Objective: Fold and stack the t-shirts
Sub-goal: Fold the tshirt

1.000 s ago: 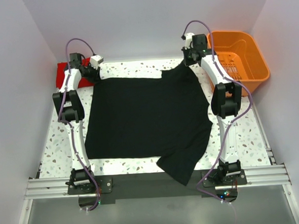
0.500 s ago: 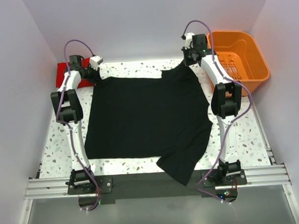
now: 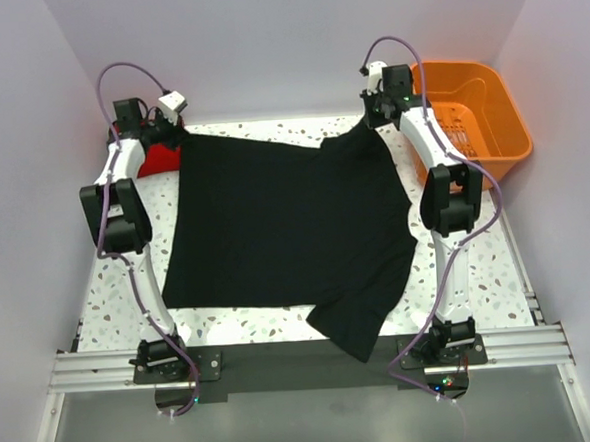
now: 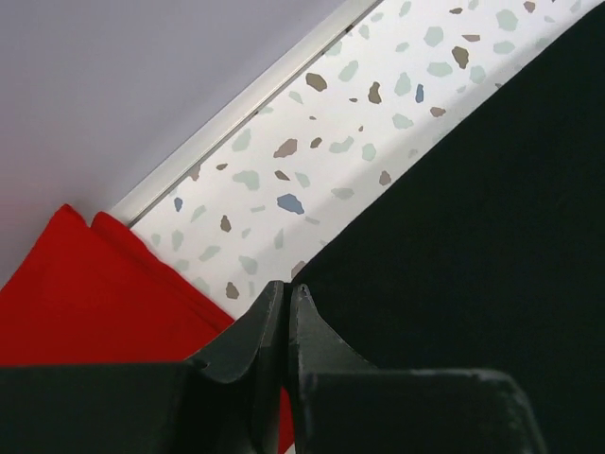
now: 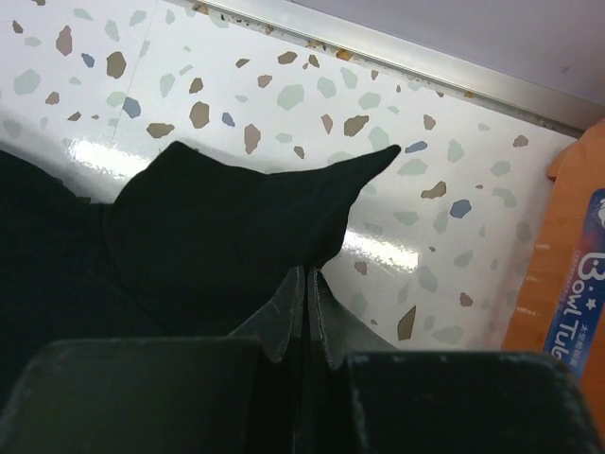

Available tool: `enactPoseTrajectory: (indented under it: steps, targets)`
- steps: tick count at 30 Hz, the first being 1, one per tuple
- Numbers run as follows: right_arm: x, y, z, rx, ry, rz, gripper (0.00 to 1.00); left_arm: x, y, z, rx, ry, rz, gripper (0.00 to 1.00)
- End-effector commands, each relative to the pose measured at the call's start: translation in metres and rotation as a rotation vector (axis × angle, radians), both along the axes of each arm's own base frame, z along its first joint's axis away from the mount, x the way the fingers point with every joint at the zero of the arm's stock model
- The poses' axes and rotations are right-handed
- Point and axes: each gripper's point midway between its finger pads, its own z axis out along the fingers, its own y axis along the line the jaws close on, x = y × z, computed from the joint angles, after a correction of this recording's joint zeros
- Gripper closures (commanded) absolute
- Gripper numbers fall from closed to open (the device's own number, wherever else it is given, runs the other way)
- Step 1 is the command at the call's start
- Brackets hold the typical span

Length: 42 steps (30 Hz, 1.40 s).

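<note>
The black t-shirt point(image 3: 285, 222) lies spread on the speckled table, with one sleeve hanging over the near edge. My left gripper point(image 3: 174, 131) is shut on its far left corner; in the left wrist view the jaws point(image 4: 286, 288) are pressed together at the edge of the black cloth point(image 4: 473, 236). My right gripper point(image 3: 371, 122) is shut on the far right corner, and the right wrist view shows the jaws point(image 5: 310, 272) pinching the black cloth point(image 5: 217, 227). The folded red t-shirt point(image 3: 154, 157) lies at the back left, partly hidden by my left arm; it also shows in the left wrist view point(image 4: 85, 293).
An orange plastic basket point(image 3: 478, 100) stands at the back right, and its edge shows in the right wrist view point(image 5: 567, 274). The back wall runs close behind both grippers. Bare speckled table point(image 3: 99, 293) shows on both sides of the shirt.
My left gripper has moved back and to the left, pulling the black shirt's far left corner with it. The right gripper has stayed in place.
</note>
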Motion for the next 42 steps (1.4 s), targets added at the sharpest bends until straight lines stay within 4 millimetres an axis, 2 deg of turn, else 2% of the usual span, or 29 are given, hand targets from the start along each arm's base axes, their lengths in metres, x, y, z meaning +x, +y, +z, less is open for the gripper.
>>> enactPoseTrajectory:
  steps: [1, 11, 12, 14, 15, 16, 18, 19, 22, 23, 25, 26, 30, 32, 34, 39, 42]
  targets:
    - [-0.002, -0.003, 0.063, 0.004, -0.127, 0.021, 1.0, -0.002, 0.011, 0.052, 0.012, -0.158, -0.041, 1.0]
    - [-0.04, 0.002, 0.066, 0.028, -0.074, 0.072, 1.0, -0.043, 0.019, 0.036, 0.093, -0.16, -0.144, 1.0]
    - [-0.047, 0.002, 0.068, 0.03, -0.067, 0.076, 1.0, -0.046, 0.02, 0.042, 0.093, -0.173, -0.149, 1.0]
    - [-0.054, 0.002, 0.068, 0.032, -0.06, 0.081, 1.0, -0.053, 0.019, 0.038, 0.093, -0.17, -0.162, 1.0]
    - [-0.06, 0.003, 0.062, 0.034, -0.04, 0.088, 1.0, -0.055, 0.021, 0.039, 0.093, -0.175, -0.162, 1.0]
    - [-0.065, 0.003, 0.069, 0.038, -0.049, 0.092, 1.0, -0.061, 0.021, 0.041, 0.091, -0.179, -0.164, 1.0]
    - [-0.075, 0.003, 0.062, 0.04, -0.025, 0.102, 1.0, -0.066, 0.024, 0.045, 0.09, -0.187, -0.165, 1.0]
    - [-0.081, 0.003, 0.07, 0.041, -0.035, 0.104, 1.0, -0.073, 0.023, 0.046, 0.102, -0.198, -0.184, 1.0]
    - [-0.093, 0.002, 0.064, 0.036, -0.018, 0.113, 1.0, -0.088, 0.021, 0.047, 0.124, -0.207, -0.213, 1.0]
    - [-0.098, 0.001, 0.071, 0.034, -0.029, 0.113, 1.0, -0.094, 0.02, 0.044, 0.125, -0.19, -0.219, 1.0]
    - [-0.108, 0.002, 0.062, 0.036, -0.001, 0.123, 1.0, -0.104, 0.021, 0.04, 0.148, -0.189, -0.238, 1.0]
    - [-0.114, 0.001, 0.066, 0.038, -0.005, 0.126, 1.0, -0.112, 0.02, 0.035, 0.148, -0.165, -0.244, 1.0]
    - [-0.141, 0.0, 0.041, 0.032, 0.066, 0.147, 1.0, -0.133, 0.025, 0.016, 0.189, -0.124, -0.264, 1.0]
    - [-0.15, -0.002, 0.029, 0.025, 0.089, 0.148, 1.0, -0.147, 0.022, 0.0, 0.198, -0.095, -0.283, 1.0]
    - [-0.162, -0.002, 0.009, 0.023, 0.139, 0.158, 1.0, -0.158, 0.023, -0.019, 0.221, -0.059, -0.291, 1.0]
    - [-0.181, -0.001, -0.037, 0.029, 0.252, 0.157, 1.0, -0.173, 0.029, -0.06, 0.252, 0.041, -0.277, 1.0]
    - [-0.186, -0.002, -0.06, 0.014, 0.307, 0.151, 1.0, -0.177, 0.033, -0.076, 0.267, 0.09, -0.277, 1.0]
